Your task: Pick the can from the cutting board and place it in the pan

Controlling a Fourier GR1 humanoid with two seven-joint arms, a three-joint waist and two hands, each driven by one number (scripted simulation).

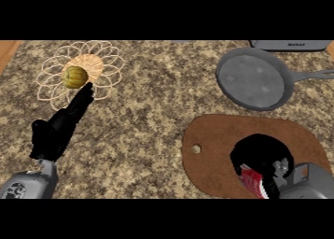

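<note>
A red can (254,182) lies low on the brown cutting board (214,140) at the lower right. My right hand (262,151) is curled over it, hiding most of the can; only a red and white part shows below the fingers. The grey pan (252,79) sits beyond the board at the upper right, its handle pointing right, with nothing in it. My left hand (59,128) rests open at the left, fingers straight and pointing up toward the wire basket.
A white wire basket (80,70) holding a yellow-green fruit (74,77) stands at the upper left. A grey appliance (288,45) shows at the top right edge. Wooden strips border the speckled stone counter (149,116) at both upper corners.
</note>
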